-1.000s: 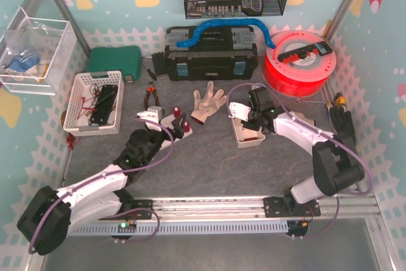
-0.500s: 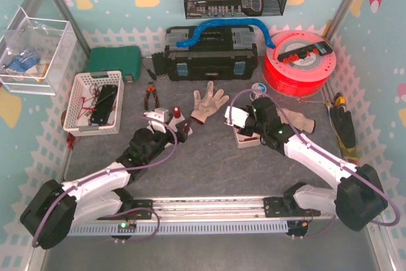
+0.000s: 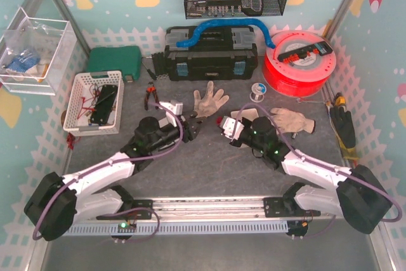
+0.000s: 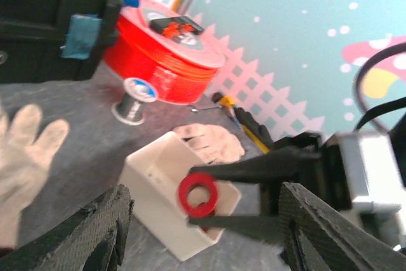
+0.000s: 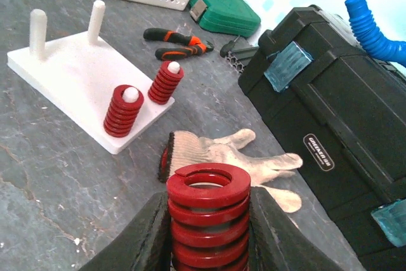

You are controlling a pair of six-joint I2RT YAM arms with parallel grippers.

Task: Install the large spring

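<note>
The large spring (image 5: 206,220), a red coil, stands upright between the pads of my right gripper (image 5: 206,236), which is shut on it. It hangs above the grey table, near a knitted glove (image 5: 235,157). To its left lies the white peg board (image 5: 70,61) with two bare pegs (image 5: 96,20) and two red springs (image 5: 124,111) on other pegs. My left gripper (image 4: 204,233) is open with nothing between its fingers. It faces the held spring (image 4: 198,195). In the top view both grippers (image 3: 192,126) (image 3: 223,125) meet at mid-table, and the left arm hides the board.
A white bin (image 4: 152,176) sits behind the right gripper. At the back stand a black toolbox (image 3: 211,52), a red filament spool (image 3: 299,61) and a green case (image 3: 114,61). A white basket (image 3: 95,103), pliers (image 3: 151,96) and a second glove (image 3: 288,120) lie around.
The right gripper has carried the spring left, away from the white bin, toward mid-table. The left gripper has swung right toward it and its jaws have narrowed.
</note>
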